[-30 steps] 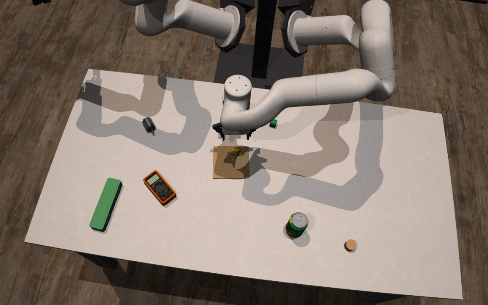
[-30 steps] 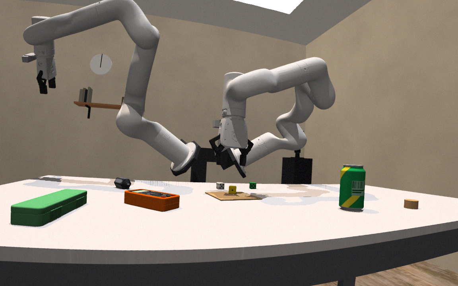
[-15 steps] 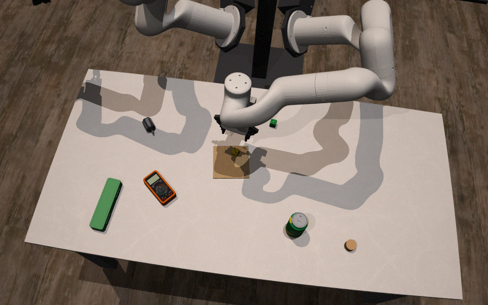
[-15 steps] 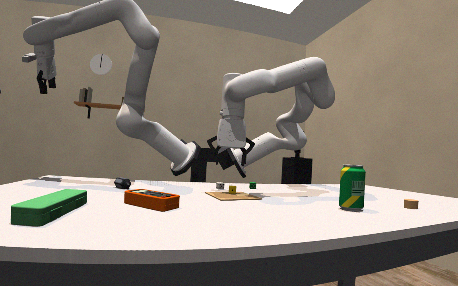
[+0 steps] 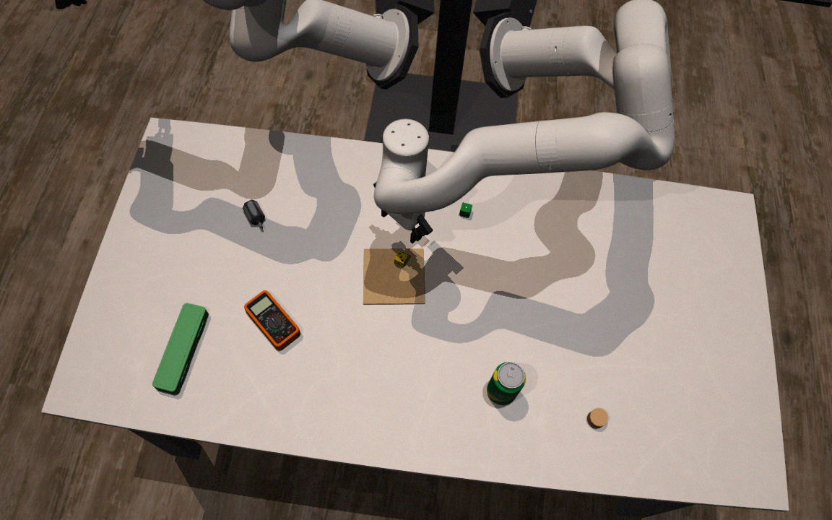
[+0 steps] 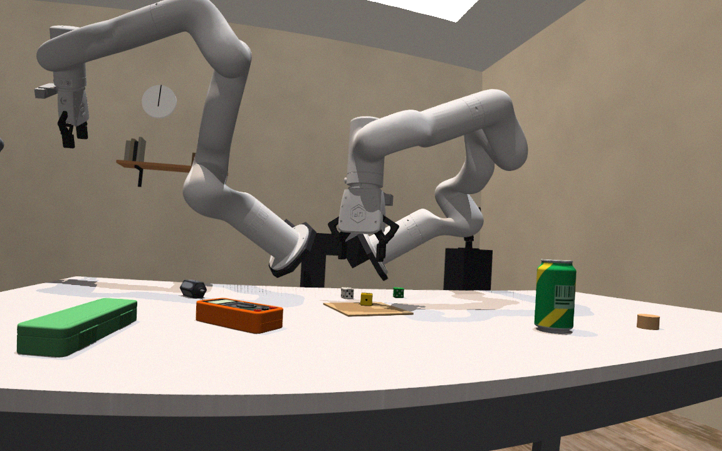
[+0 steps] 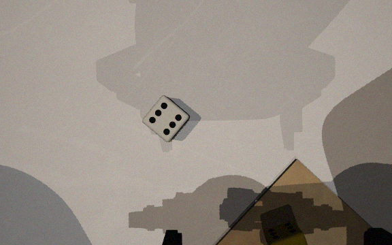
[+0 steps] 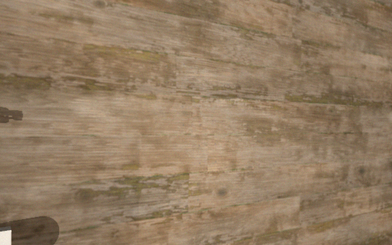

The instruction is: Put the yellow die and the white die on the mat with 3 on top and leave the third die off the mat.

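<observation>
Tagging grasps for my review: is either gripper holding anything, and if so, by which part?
Nothing is held: the left gripper and right gripper are both open.
</observation>
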Available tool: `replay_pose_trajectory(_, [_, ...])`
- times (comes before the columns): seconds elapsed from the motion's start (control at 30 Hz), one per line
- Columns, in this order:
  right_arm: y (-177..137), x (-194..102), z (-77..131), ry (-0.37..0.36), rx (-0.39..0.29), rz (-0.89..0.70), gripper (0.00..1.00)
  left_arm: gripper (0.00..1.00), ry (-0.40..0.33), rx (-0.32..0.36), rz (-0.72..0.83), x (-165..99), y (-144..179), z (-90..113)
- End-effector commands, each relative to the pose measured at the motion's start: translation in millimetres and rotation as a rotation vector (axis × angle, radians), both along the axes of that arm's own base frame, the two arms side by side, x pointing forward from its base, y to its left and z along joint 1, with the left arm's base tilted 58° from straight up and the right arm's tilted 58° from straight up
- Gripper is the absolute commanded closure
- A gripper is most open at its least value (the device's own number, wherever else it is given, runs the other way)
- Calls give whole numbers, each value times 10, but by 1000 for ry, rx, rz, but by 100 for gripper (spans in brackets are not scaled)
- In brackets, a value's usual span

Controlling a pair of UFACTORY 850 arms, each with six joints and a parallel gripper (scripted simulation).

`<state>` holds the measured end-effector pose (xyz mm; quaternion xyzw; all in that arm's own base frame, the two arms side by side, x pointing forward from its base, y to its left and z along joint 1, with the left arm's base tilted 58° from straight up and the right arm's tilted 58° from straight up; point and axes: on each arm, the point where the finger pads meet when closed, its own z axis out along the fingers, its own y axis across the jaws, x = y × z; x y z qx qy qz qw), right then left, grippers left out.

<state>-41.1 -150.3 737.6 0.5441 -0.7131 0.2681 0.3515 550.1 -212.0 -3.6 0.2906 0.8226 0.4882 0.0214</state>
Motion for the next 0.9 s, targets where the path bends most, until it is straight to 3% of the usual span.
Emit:
replay_pose_trajectory(0.0, [4, 1, 9, 0, -2, 0, 0, 0, 142, 54, -85, -32, -4, -11])
replay_pose_trajectory(0.3, [4, 1, 9, 0, -2, 0, 0, 0, 357, 140, -228, -89, 4, -35])
replay_pose_trajectory(0.4, [4, 1, 9, 0, -2, 0, 0, 0, 361, 141, -230, -90, 4, -36])
replay_pose_trajectory(0.47, [4, 1, 9, 0, -2, 0, 0, 0, 461, 181, -297, -116, 8, -47])
replay_pose_trajectory(0.87, [4, 1, 9, 0, -2, 0, 0, 0, 741, 293, -482, -191, 21, -78])
